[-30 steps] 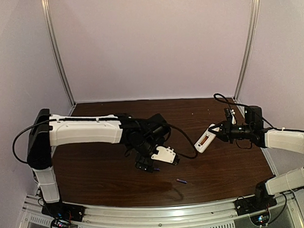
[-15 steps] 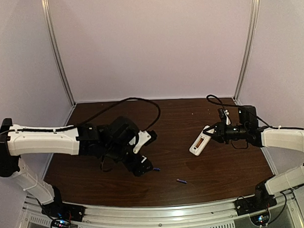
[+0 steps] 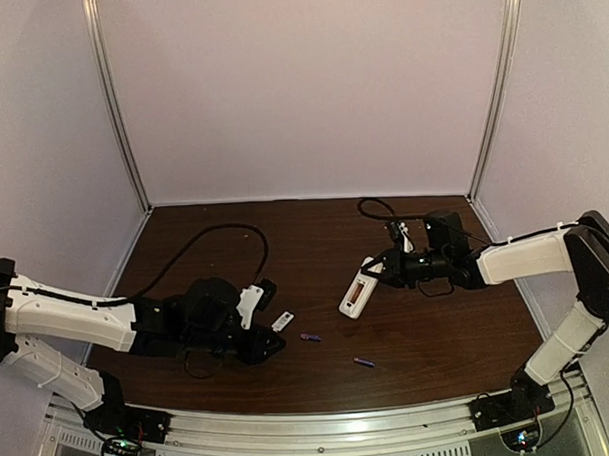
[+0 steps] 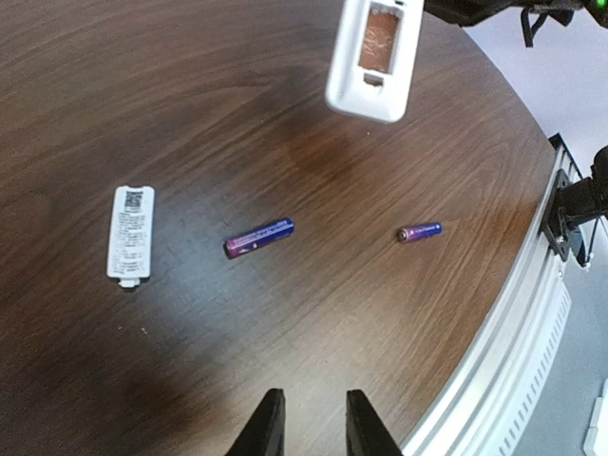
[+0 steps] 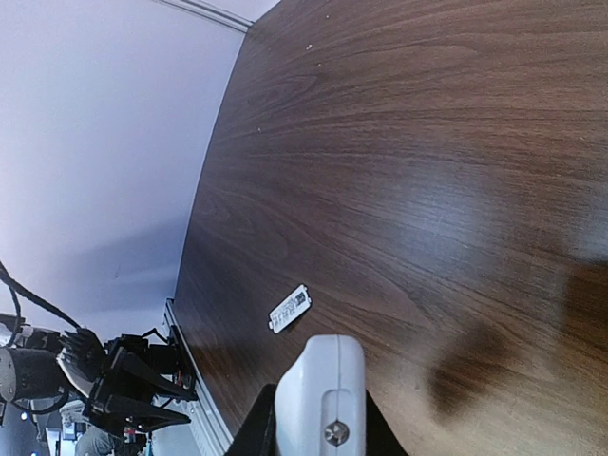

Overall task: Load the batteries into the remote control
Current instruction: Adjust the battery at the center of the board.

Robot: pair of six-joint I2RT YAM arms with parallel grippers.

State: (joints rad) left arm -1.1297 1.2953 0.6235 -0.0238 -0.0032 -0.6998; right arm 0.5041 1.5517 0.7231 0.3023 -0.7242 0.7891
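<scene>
Black left gripper: fingers parted and empty, low over the wooden table.
Right gripper: clamped on one end of the remote control, holding it above the table with the reddish compartment exposed.
First battery: lying on the table, nearest the left gripper.
Second battery: lying well apart from the first.
Handling: probably light, stiff and smooth, and likely to roll; pinch across the middle.
White cover: flat beside the first battery.
Hard to see: compartment contacts too small; right fingertips cut off.
</scene>
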